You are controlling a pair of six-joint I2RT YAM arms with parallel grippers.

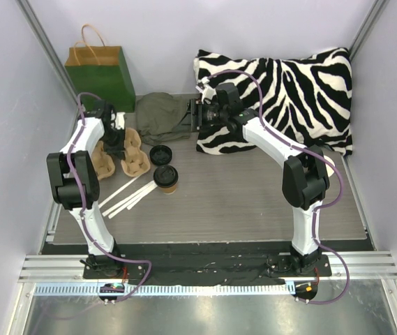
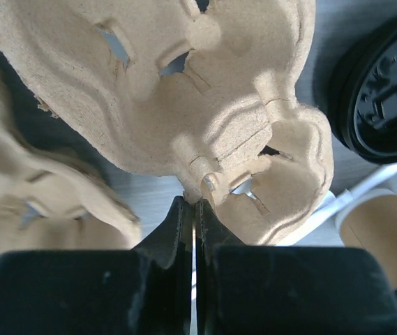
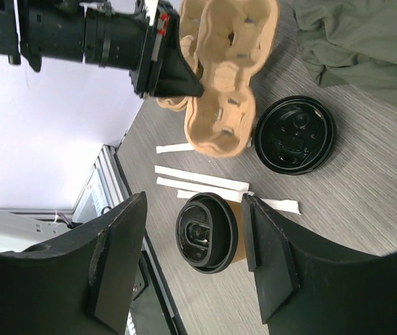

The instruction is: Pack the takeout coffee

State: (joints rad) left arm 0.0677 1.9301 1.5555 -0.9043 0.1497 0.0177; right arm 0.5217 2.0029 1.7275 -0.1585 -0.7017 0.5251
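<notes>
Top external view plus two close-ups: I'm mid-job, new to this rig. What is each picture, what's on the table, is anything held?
The top view looks down on two robot arms bolted at the near edge of the table. The close-ups come from a camera on each wrist, looking out between its jaws. On the table: the lidded takeout coffee, a loose black lid, pulp cup trays, white paper strips, a green bag, an olive cloth, a zebra pillow. The left gripper is shut, seemingly pinching one pulp cup tray's edge. The right gripper is open, holding nothing.
</notes>
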